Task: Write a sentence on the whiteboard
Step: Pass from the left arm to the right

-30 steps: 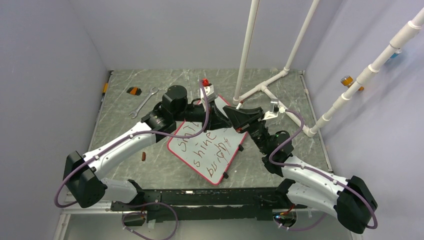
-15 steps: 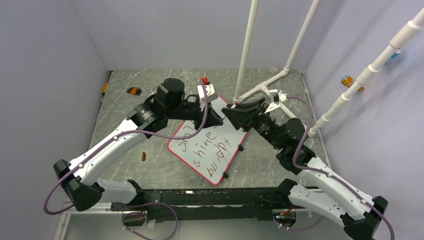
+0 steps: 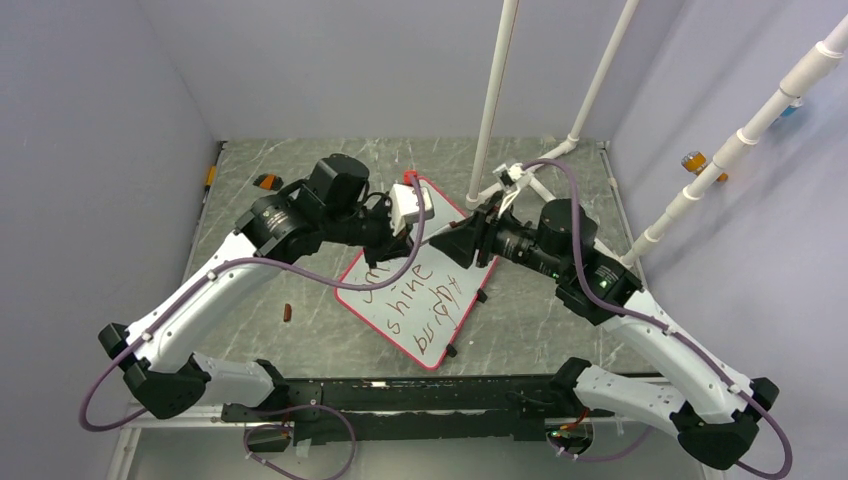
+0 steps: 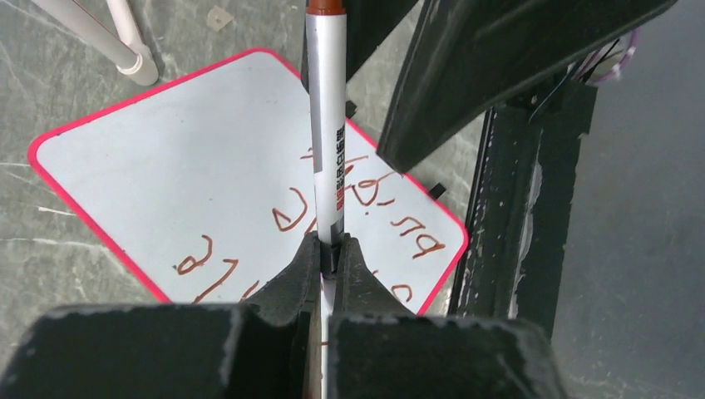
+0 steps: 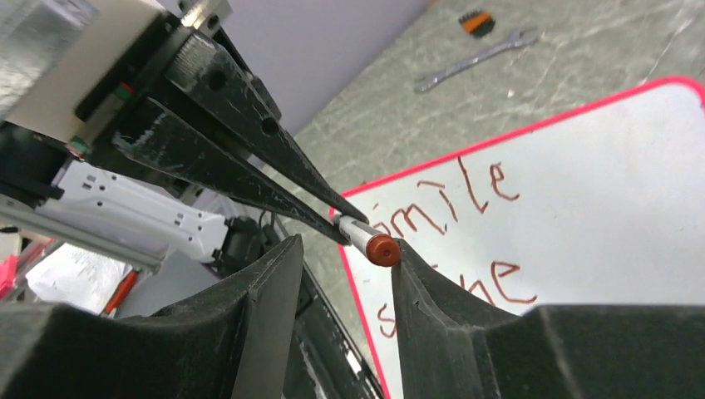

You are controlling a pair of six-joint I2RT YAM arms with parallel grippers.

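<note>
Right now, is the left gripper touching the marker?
Touching. The left wrist view shows it: the left gripper has its jaws shut on the near end of the marker, with the barrel pinched between them and no gap on either side.

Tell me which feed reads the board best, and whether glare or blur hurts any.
Top external: even light, no glare, the sentence small but legible on the whiteboard. Left wrist: the marker and writing sharp, near fingers dark. Right wrist: "smile" crisp, own fingers soft.
</note>
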